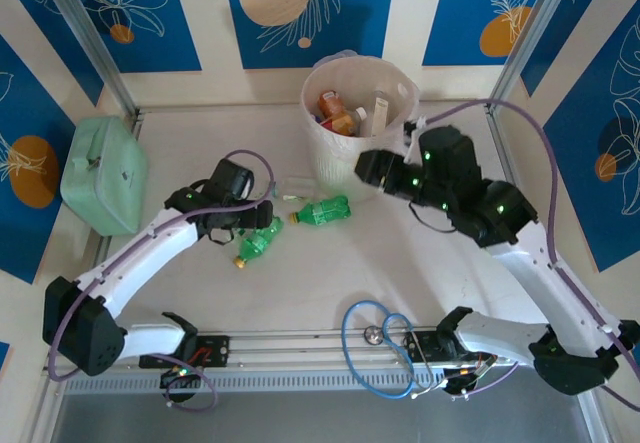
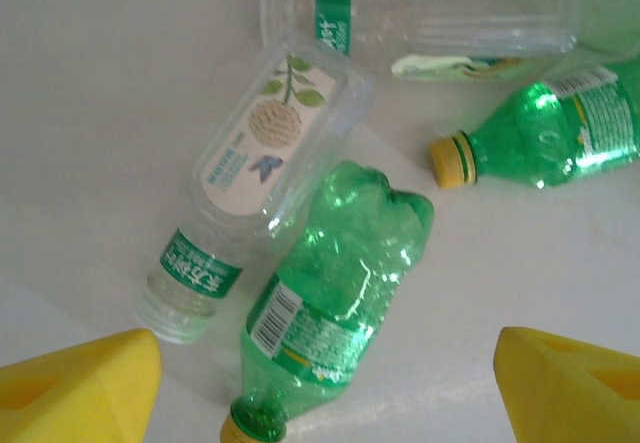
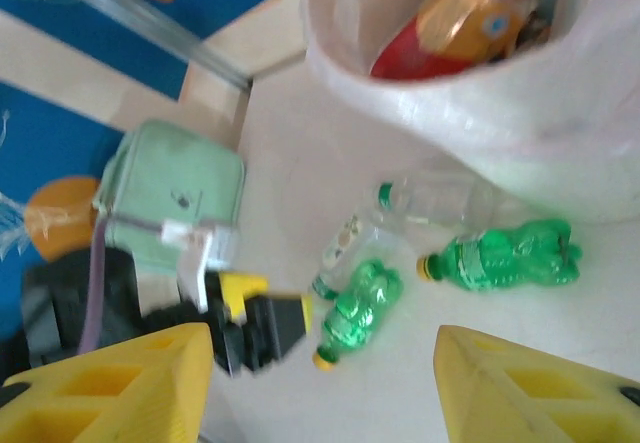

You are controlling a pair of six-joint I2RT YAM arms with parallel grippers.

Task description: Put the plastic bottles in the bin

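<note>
A mint-green rectangular plastic case sits at the white table's left edge; a blue looped cable lies by the near rail.

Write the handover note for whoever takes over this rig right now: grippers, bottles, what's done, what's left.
Left gripper: open, empty, poised over a crushed green bottle.
Right gripper: open, empty, close by the bin.
Done: several bottles lie in the bin, an orange-labelled bottle among them.
Left: four on the table: the crushed green bottle, a second green bottle, a leaf-labelled clear bottle and another clear bottle.
</note>
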